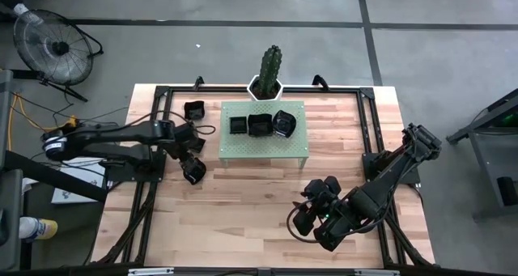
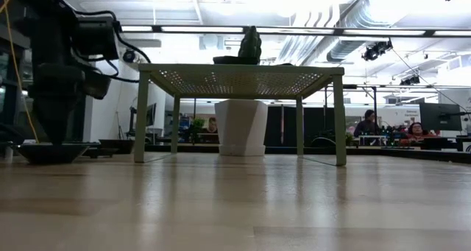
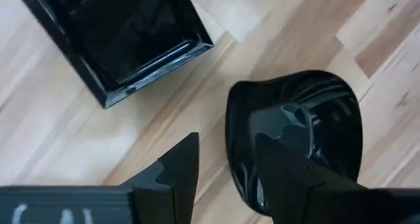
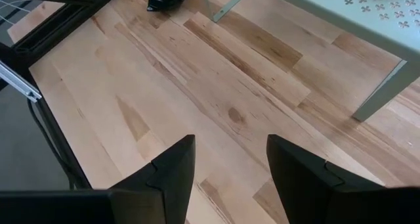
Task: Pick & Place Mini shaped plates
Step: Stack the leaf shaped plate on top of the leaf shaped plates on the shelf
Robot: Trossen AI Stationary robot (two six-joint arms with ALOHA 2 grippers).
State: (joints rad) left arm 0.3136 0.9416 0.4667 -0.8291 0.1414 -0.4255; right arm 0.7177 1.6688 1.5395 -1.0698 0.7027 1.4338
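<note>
Three glossy black mini plates (image 1: 260,125) sit side by side on the pale green perforated stand (image 1: 295,146). Another plate (image 1: 194,110) rests on the table left of the stand. My left gripper (image 3: 226,168) points down over a rounded plate (image 3: 328,112) that lies flat on the wood left of the stand's near corner. It is open: one finger (image 3: 180,171) stands outside the plate's rim (image 3: 231,132) and the other (image 3: 289,158) over its hollow, and I see no touch. A square-cornered plate (image 3: 118,33) lies close beyond. My right gripper (image 1: 312,207) hangs open over bare wood.
A potted cactus (image 1: 269,70) stands at the table's far edge behind the stand. A black frame (image 1: 368,122) runs around the tabletop. Bare wood (image 1: 251,203) stretches between the stand and the near edge. People sit at desks (image 2: 416,129) in the room beyond.
</note>
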